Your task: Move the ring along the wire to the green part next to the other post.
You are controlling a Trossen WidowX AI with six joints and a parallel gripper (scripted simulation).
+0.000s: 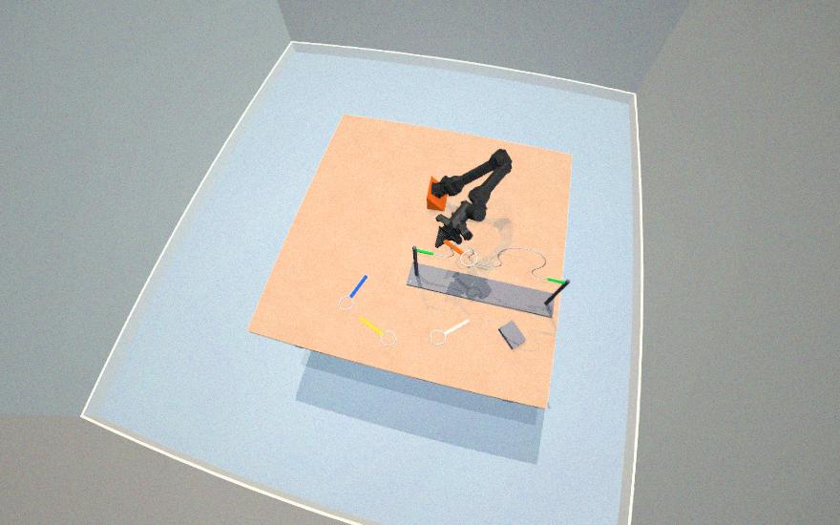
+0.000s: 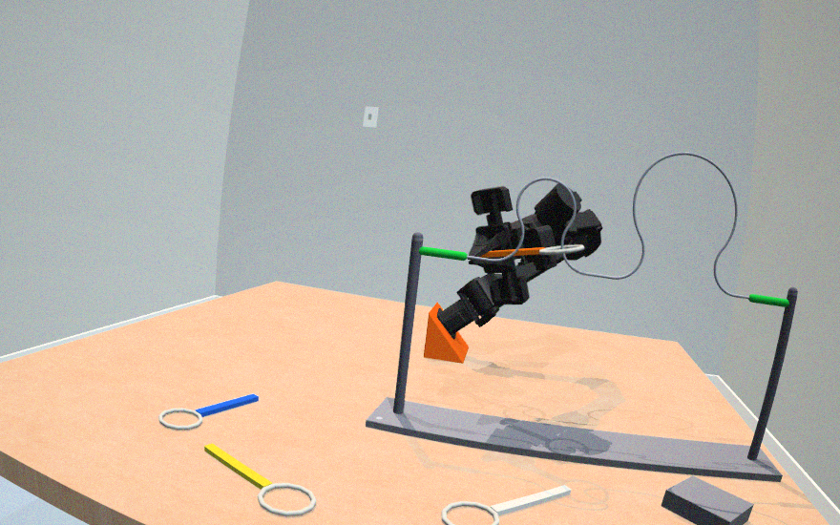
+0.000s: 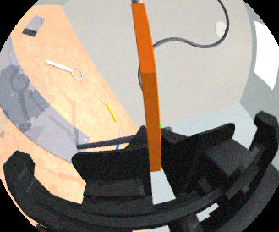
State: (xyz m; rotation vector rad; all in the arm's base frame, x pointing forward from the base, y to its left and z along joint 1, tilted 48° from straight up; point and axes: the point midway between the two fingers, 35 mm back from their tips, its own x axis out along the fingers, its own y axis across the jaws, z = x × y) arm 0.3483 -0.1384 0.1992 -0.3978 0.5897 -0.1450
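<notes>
My gripper [image 1: 443, 241] [image 2: 479, 255] [image 3: 146, 129] is shut on the orange handle [image 1: 453, 246] [image 2: 519, 252] [image 3: 150, 59], near its far end. The white ring [image 1: 476, 261] [image 2: 560, 252] lies nearly level around the falling right side of the smaller hump of the grey wire [image 2: 546, 178] [image 3: 197, 46]; contact cannot be told. The fingertips are close behind the low wire by the left green part [image 1: 424, 251] [image 2: 443, 253] and left post [image 1: 415, 262] [image 2: 409, 325]. The right green part [image 1: 556, 280] [image 2: 768, 300] meets the right post [image 1: 556, 292] [image 2: 775, 374], beyond a taller hump.
The grey base plate [image 1: 514, 296] [image 2: 671, 452] lies under the wire. On the table are rings with blue [image 1: 359, 285] [image 2: 227, 405], yellow [image 1: 371, 325] [image 2: 238, 465] and white [image 1: 456, 326] [image 2: 531, 500] handles, and a grey block [image 1: 512, 333] [image 2: 706, 502]. The orange arm mount [image 1: 436, 200] [image 2: 443, 346] stands behind.
</notes>
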